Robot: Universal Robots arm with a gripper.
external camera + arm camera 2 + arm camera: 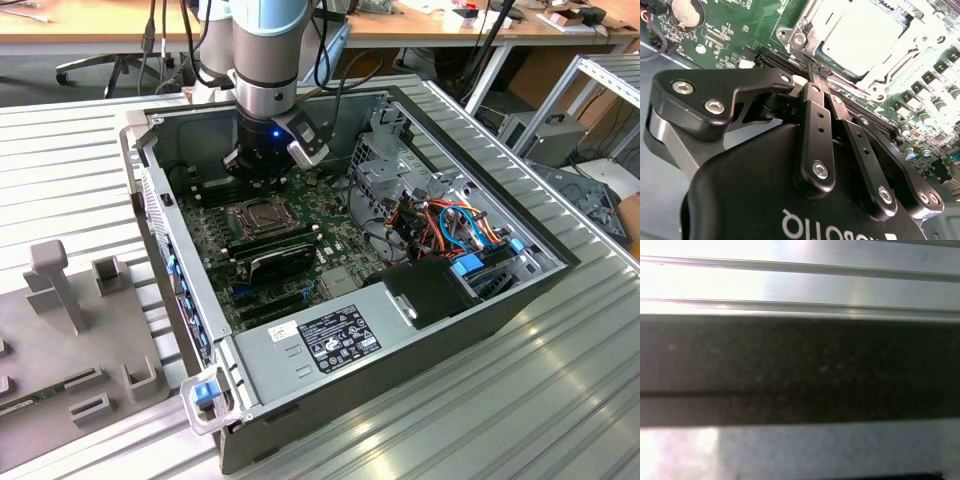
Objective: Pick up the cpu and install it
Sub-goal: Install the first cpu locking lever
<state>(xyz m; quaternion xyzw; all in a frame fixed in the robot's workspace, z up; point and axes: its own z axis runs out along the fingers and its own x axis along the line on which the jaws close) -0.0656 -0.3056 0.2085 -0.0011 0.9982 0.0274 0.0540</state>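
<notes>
The cpu (860,35) is a flat pale grey square lying inside the silver socket frame (805,35) on the green motherboard. In the exterior view the socket (262,215) sits mid-board in the open computer case, and the gripper (262,178) hangs just behind it, low over the board. The second wrist view shows the gripper (816,70) with its two black fingers pressed together, shut, their tips at the socket frame's edge beside the cpu. Nothing shows between the fingers.
Black memory sticks (275,245) lie right in front of the socket. A drive cage (395,170) and coloured cables (450,225) fill the case's right. The case walls (150,200) enclose the board. A grey fixture (80,330) rests on the ribbed table (800,285).
</notes>
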